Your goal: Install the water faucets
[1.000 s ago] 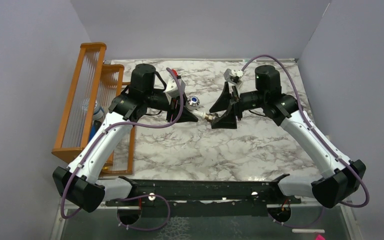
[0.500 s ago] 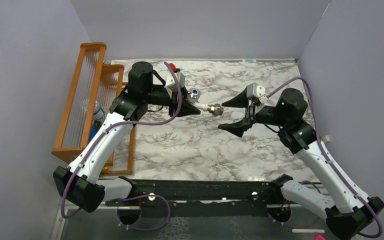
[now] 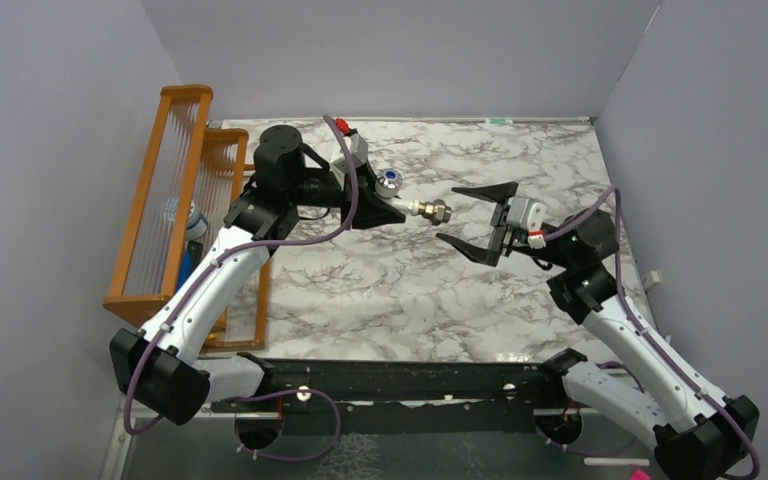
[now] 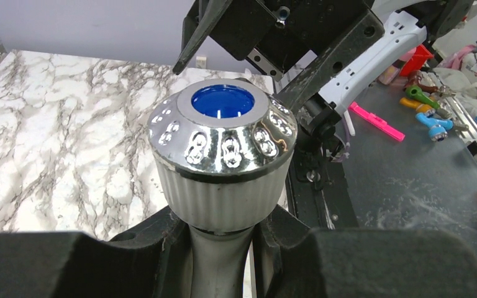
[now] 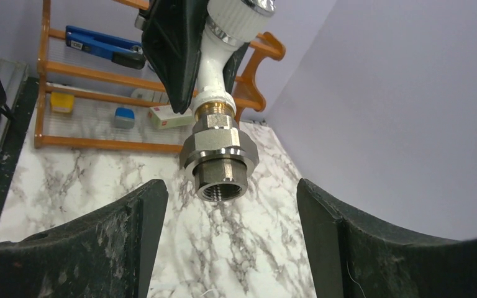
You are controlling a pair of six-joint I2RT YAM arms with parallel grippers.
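Observation:
My left gripper [image 3: 385, 212] is shut on the white body of the water faucet [image 3: 415, 208] and holds it above the marble table, metal end toward the right. Its round silvery knob with a blue centre [image 3: 390, 178] fills the left wrist view [image 4: 222, 133], with the white stem clamped between the fingers [image 4: 130, 248]. A silvery hexagonal nut fitting [image 3: 438, 210] sits on the faucet's end; the right wrist view shows it [image 5: 218, 155] with an open threaded hole facing me. My right gripper [image 3: 478, 218] is open and empty, a short way right of the fitting, jaws wide apart.
An orange wooden rack [image 3: 175, 200] stands at the table's left edge, holding a blue tool [image 5: 102, 45] and small boxes [image 5: 169, 115]. The marble tabletop [image 3: 410, 290] lies below both grippers. Grey walls [image 3: 700, 150] close in the right and back sides.
My right gripper has stayed open, turned and drawn back a little to the right. The left gripper has lifted the faucet slightly, with the fitting now on its end.

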